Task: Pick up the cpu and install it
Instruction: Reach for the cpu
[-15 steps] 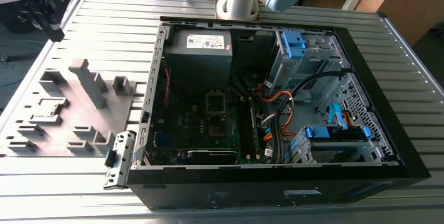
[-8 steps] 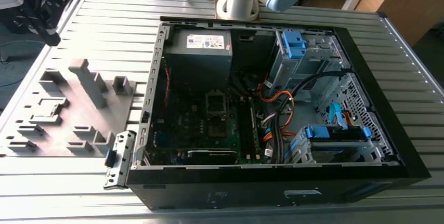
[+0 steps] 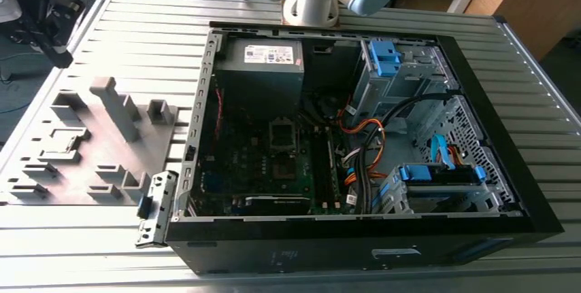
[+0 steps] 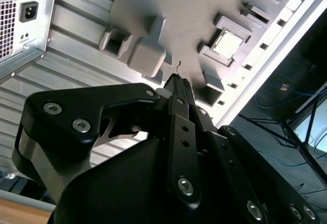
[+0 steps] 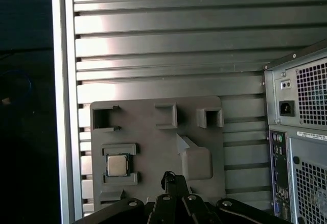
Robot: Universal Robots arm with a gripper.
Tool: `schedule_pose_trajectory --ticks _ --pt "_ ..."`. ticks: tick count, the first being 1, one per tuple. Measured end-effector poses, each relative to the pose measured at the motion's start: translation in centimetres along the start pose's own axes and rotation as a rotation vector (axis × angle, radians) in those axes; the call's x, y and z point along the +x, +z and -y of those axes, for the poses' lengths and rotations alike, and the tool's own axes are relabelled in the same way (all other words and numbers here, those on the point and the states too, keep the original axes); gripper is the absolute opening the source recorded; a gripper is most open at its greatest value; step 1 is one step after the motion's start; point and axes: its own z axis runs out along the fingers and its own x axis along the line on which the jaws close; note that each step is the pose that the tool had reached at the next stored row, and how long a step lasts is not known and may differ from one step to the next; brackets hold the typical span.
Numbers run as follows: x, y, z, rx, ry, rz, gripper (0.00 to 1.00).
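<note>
End effector (image 4: pixel 176 83) hovers over the grey tray (image 5: pixel 153 127), closed together, empty.
The cpu (image 5: pixel 117 165) lies in a tray pocket nearby, untouched.

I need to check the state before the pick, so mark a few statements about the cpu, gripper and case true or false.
1. The cpu sits in a recess of the grey fixture plate. True.
2. The gripper is holding the cpu. False: the cpu lies in its recess, apart from the gripper.
3. The computer case is open on its side, with the motherboard exposed. True.
4. The grey fixture plate lies inside the computer case. False: it lies on the slatted table, beside the case on the exterior view's left.
</note>
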Motion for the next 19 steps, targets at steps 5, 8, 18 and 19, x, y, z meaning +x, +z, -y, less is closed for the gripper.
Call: schedule_pose_trajectory --ticks 5,8,18,19 --pt "0.34 0.54 0.24 0.0002 0.0 -0.002 0.11" --pt "0.59 0.79 0.4 0.0002 0.0 -0.0029 0.11" --pt "0.99 1.17 1.02 0.0003 0.0 -0.0037 0.11" --pt "0.99 1.16 1.03 0.0003 0.0 -0.0038 0.11"
